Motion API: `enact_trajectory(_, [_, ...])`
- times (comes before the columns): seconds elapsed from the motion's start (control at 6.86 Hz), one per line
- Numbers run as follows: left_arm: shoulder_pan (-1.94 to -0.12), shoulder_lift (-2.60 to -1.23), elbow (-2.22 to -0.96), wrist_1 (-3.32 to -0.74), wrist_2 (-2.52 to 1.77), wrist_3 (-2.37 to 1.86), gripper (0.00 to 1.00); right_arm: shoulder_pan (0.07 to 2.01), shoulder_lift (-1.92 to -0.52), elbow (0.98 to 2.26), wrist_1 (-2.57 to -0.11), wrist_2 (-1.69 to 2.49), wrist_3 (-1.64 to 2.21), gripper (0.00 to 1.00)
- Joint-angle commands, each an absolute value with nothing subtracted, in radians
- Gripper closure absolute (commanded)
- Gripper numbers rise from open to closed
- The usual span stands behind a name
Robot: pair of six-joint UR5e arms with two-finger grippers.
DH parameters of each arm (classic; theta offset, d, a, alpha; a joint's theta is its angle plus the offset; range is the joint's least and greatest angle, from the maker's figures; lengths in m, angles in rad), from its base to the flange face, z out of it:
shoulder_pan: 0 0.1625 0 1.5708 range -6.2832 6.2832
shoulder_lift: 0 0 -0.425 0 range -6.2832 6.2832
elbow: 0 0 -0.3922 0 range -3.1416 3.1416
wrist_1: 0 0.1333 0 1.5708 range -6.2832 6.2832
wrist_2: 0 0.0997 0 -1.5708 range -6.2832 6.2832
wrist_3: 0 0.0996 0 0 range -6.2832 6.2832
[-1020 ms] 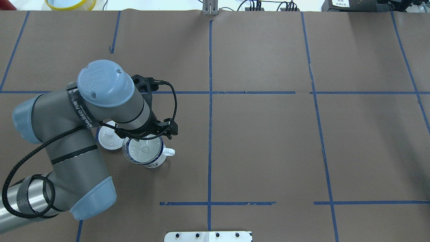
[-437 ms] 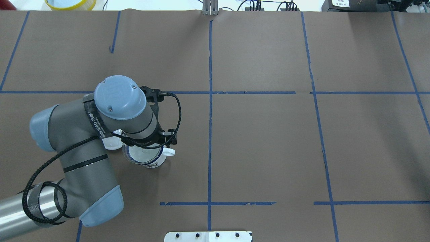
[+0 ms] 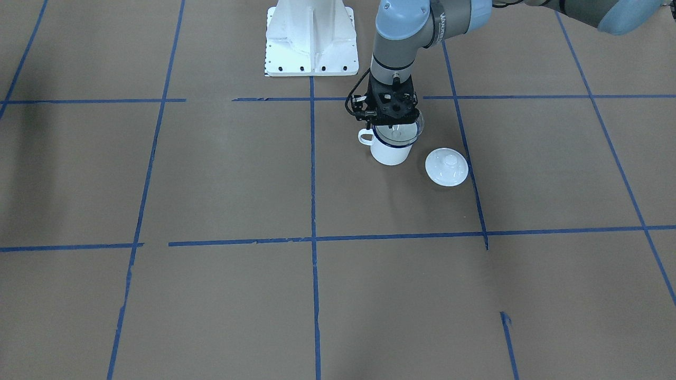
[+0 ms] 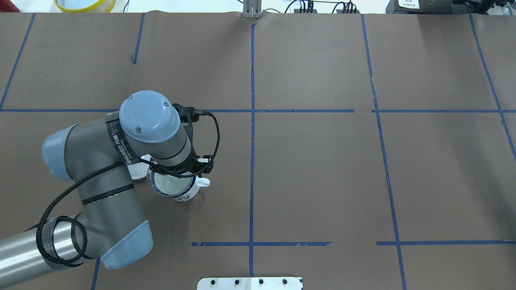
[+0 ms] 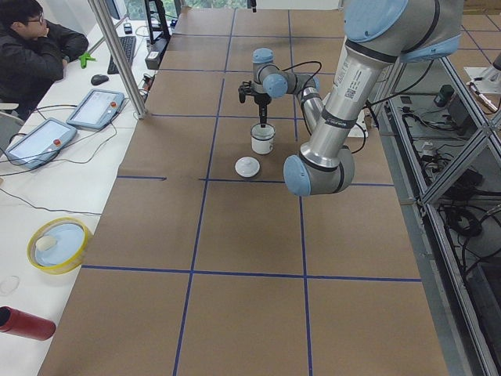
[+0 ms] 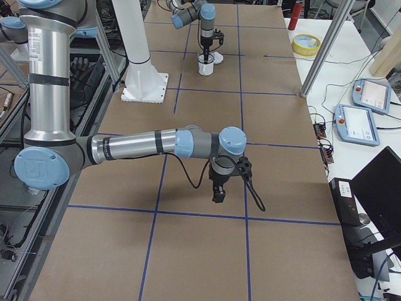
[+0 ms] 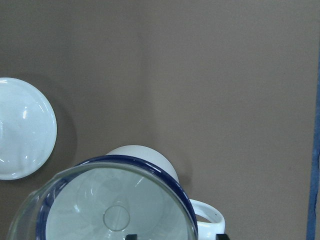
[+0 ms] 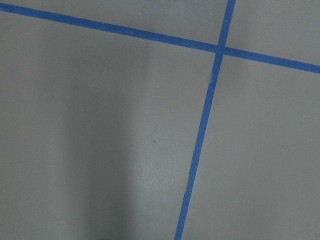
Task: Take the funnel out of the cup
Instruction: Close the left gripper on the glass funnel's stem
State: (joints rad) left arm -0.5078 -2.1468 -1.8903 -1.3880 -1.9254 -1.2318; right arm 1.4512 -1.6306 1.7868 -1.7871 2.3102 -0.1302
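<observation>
Left arm has lowered over the cup (image 4: 181,196) in the overhead view. Front-facing: left end effector (image 3: 392,119) low on funnel (image 3: 404,133), which sits seated in cup; lid (image 3: 447,167) beside on surface (image 3: 211,174). Left wrist: jaws apart, straddling funnel rim. Exterior right: right end effector (image 6: 218,193), state not discernible.

The cup (image 3: 392,152), white enamel with a dark blue rim, stood upright on the tabletop (image 4: 322,161), its loop handle pointing to 3 o'clock in the overhead view. The funnel (image 7: 100,200), clear and conical, sat mouth-up in the cup, its wide mouth reaching past the blue rim.
</observation>
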Motion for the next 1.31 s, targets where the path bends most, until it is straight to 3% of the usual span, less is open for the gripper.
enact_trajectory(0.0, [-0.508,-2.157,-1.878,-1.39,-1.927,-1.232,0.56,1.451,-1.629,1.787,-1.787,2.31,-0.13,0.0])
enact_trajectory(0.44, [-0.511,-2.155,-1.896,-1.385,-1.927,-1.232,1.0,1.451,-1.631,1.787,-1.787,2.31,-0.13,0.0])
enact_trajectory(1.17, [-0.634,-2.161,-2.172,-1.166,-1.973,-1.229,1.0,1.451,-1.631,1.787,-1.787,2.31,-0.13,0.0])
